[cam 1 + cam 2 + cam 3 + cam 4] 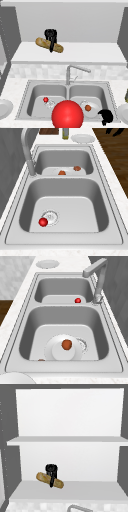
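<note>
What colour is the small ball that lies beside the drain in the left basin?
The small ball is red, clearest in the left side view.

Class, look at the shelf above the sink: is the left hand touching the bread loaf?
Touching. In the front view the left hand has its fingers curled over the middle of the bread loaf; the upper view shows the same overlap, with no gap.

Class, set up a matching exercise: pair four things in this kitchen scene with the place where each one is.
Things:
1. bread loaf
2. small red ball
3. brown ball
4. right hand

Places:
A. on the plate in the right basin
B. at the sink's front right corner
C. in the left hand, over the lower shelf
D. by the left basin's drain

Pairs: 1-C, 2-D, 3-A, 4-B
</note>
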Controlling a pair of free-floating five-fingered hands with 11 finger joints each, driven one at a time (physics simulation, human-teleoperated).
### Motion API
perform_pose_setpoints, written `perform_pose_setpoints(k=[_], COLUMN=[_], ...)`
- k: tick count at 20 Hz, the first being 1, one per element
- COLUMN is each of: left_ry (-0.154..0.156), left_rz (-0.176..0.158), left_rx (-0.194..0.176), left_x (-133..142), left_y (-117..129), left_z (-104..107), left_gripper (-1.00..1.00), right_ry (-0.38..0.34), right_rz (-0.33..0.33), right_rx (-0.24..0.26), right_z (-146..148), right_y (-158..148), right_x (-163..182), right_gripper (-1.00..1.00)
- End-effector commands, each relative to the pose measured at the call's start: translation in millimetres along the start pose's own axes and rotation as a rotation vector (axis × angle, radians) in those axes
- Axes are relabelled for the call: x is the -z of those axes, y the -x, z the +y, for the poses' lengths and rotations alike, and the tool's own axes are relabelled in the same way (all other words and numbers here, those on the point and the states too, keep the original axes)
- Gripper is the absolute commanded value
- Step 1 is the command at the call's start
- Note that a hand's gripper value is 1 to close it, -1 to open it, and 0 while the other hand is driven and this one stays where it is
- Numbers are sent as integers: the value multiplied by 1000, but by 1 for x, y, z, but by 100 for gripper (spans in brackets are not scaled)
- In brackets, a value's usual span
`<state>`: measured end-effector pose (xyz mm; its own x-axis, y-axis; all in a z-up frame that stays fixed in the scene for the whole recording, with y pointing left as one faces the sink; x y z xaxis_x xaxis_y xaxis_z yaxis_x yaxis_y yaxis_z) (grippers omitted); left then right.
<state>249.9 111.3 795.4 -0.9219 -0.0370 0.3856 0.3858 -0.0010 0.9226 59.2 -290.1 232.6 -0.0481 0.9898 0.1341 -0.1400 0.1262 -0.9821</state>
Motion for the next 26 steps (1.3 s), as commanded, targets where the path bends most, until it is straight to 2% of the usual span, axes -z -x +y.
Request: perform_pose_setpoints(k=[1, 2, 7, 9, 11, 12, 14, 17, 20, 22, 25, 26], left_ry=[-75, -76, -91, -96, -91, -73, -62, -67, -129, -146, -192, -207], left_rz=[-16, -20, -23, -34, -41, -30, -23, -23, -36, -42, -62, -61], left_rx=[61, 73, 81, 91, 122, 132, 124, 136, 174, 202, 210, 197], left_x=[1, 1, 4, 4, 6, 11, 19, 26, 29, 33, 35, 35], left_y=[29, 35, 72, 85, 93, 94, 100, 111, 120, 126, 125, 124], left_z=[-6, -7, -18, -20, -21, -17, -13, -9, -15, -16, -21, -25], left_gripper=[100, 100, 100, 100, 100, 100, 100, 100, 100, 100, 100, 100], right_ry=[0, 0, 0, 0, 0, 0, 0, 0, 0, 0, 0, 0], right_rz=[0, 0, 0, 0, 0, 0, 0, 0, 0, 0, 0, 0], right_rx=[0, 0, 0, 0, 0, 0, 0, 0, 0, 0, 0, 0], right_z=[0, 0, 0, 0, 0, 0, 0, 0, 0, 0, 0, 0], right_y=[0, 0, 0, 0, 0, 0, 0, 0, 0, 0, 0, 0], right_x=[0, 0, 0, 0, 0, 0, 0, 0, 0, 0, 0, 0], right_gripper=[0, 0, 0, 0, 0, 0, 0, 0, 0, 0, 0, 0])
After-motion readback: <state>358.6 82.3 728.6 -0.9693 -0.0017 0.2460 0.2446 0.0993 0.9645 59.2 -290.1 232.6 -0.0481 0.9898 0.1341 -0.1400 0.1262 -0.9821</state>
